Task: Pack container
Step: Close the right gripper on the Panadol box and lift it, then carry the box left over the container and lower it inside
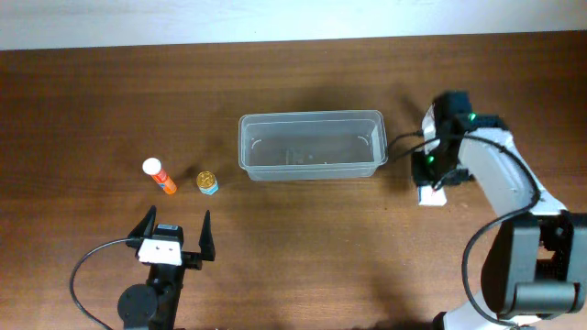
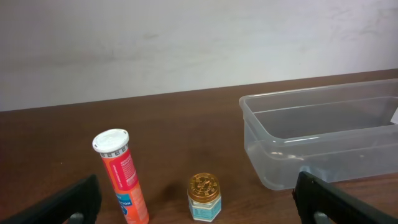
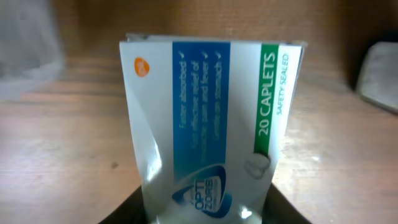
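Note:
The container (image 1: 312, 145), a clear shallow plastic tub, stands empty at mid-table; its left end also shows in the left wrist view (image 2: 323, 140). To its right, my right gripper (image 1: 431, 177) is shut on a white, blue and green caplet box (image 3: 211, 124), whose lower end sits between the dark fingers (image 3: 121, 213). From overhead the box (image 1: 431, 194) shows as a white patch under that gripper. My left gripper (image 1: 174, 234) is open at the front left, its fingers (image 2: 68, 202) wide apart and holding nothing. Just ahead of it are an orange tube with a white cap (image 2: 121, 174) and a small gold-lidded jar (image 2: 204, 197).
The orange tube (image 1: 160, 176) and the jar (image 1: 208, 182) lie left of the container on the brown wooden table (image 1: 312, 247). A white wall borders the table's far edge. The right arm's white links (image 1: 504, 174) reach in from the right.

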`<state>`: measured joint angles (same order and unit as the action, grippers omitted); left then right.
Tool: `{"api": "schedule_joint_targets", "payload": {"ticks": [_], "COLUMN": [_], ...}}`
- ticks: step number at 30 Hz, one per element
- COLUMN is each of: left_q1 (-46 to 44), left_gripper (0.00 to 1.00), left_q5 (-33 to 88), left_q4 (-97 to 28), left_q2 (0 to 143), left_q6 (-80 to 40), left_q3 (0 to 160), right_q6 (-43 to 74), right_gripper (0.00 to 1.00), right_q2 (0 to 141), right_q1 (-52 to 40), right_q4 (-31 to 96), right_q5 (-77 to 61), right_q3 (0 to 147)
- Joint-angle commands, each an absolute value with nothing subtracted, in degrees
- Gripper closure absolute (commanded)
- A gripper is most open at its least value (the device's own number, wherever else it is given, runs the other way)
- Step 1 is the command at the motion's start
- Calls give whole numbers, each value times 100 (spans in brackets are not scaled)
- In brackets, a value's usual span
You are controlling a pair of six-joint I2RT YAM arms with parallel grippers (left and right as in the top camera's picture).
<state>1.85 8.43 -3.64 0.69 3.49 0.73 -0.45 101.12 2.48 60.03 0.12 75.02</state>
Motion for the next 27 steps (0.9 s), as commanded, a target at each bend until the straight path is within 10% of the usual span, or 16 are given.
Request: {"api": "schedule_joint_targets", "payload": {"ticks": [1,17,27], "left_q1": [198,198,198], "left_gripper": [1,1,1], "left_q5": [923,923,923], "left_q4": [-370,-370,-370], "left_q2": [34,34,34], "left_q6": [419,419,419], "left_q3": [51,51,51], "right_q6": [-56,43,2753], "right_gripper": [62,62,62], "right_q2": [10119,10123,10156], "right_q1": [270,-14,-908], "right_q4": [6519,7708,6431], "right_q5": [-342,-2799,-1426], "right_q3": [8281,10254,10200]}}
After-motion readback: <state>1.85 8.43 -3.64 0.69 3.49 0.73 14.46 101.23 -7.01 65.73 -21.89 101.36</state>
